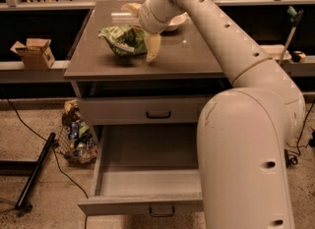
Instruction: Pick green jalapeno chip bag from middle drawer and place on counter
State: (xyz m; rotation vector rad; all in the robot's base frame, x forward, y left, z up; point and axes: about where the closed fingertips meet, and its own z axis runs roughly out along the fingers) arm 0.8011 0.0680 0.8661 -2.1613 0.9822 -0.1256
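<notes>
The green jalapeno chip bag [122, 39] lies crinkled on the counter [192, 51], towards its left half. My gripper [142, 28] is at the bag's right side, down at counter level. It is open: one pale finger [153, 48] points down in front of the bag, the other [130, 8] sticks out behind it. The middle drawer [147, 184] is pulled fully out below, and its tray is bare. My arm's large white body hides the drawer's right part.
A white bowl [173, 22] sits on the counter just behind my wrist. The upper drawer front [158, 111] with a black handle is shut. A cardboard box [33, 52] rests on the left ledge. A basket of clutter [76, 135] and a black pole [35, 171] lie on the floor at left.
</notes>
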